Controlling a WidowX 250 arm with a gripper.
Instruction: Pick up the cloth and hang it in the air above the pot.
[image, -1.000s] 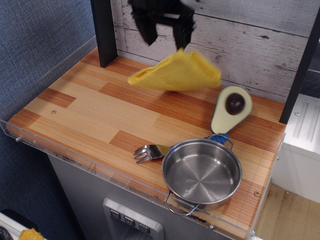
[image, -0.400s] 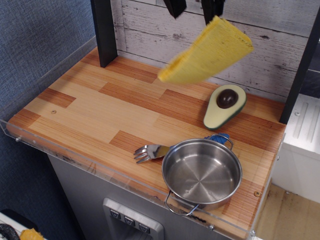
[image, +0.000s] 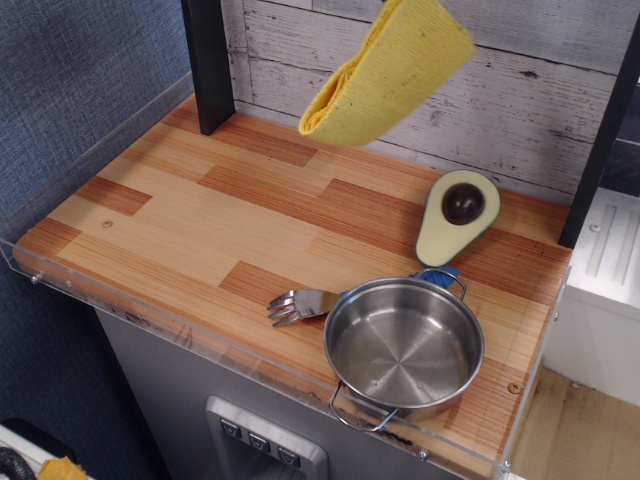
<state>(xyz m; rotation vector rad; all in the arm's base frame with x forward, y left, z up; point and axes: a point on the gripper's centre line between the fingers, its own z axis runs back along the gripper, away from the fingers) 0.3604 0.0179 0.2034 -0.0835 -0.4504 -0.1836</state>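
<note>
Perhaps a toy kitchen: wooden counter (image: 200, 230), pot (image: 404, 345).

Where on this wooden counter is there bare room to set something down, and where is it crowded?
The left and centre of the counter lie bare, from the black post down to the clear front edge. The right front is crowded: pot, fork and avocado half sit close together. The yellow cloth hangs in the air.

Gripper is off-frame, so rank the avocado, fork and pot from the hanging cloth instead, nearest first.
1. Avocado half, back right, nearest the cloth.
2. Fork and pot, front edge: too close to call.
</note>
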